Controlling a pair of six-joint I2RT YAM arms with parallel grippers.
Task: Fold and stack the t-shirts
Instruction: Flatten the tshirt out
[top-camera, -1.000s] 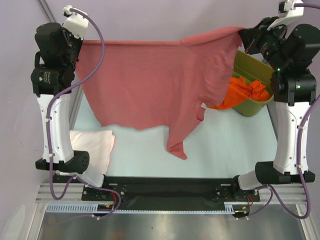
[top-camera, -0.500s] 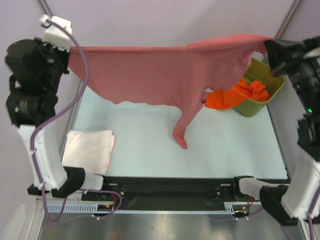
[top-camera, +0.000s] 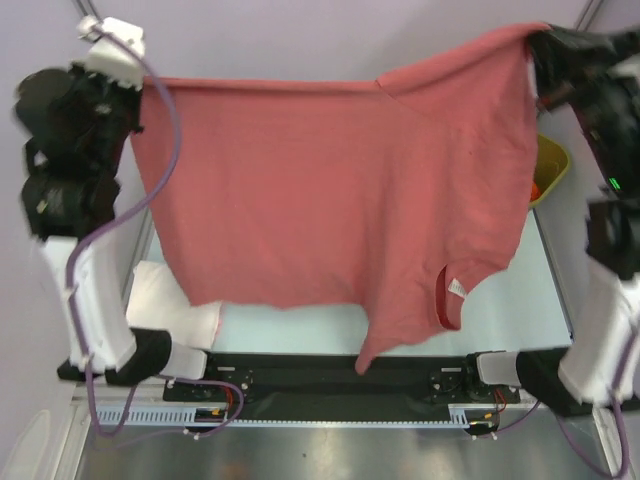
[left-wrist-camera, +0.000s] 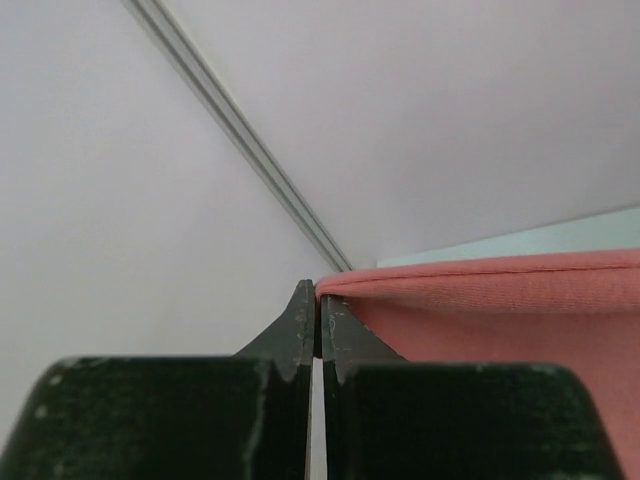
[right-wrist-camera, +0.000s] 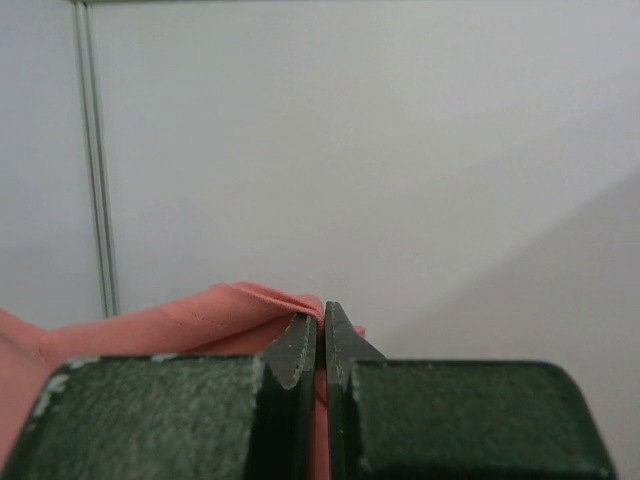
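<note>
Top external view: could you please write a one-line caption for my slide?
Left tool and right tool hold the salmon-red t-shirt stretched above the table, a white t-shirt lying beneath.

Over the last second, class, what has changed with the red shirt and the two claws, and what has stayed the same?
The left claw and right claw rose and moved apart, lifting the red shirt until it hangs stretched flat, now hiding most of the green bin. Both claws stayed shut on its upper corners. The folded white shirt has not moved.
</note>
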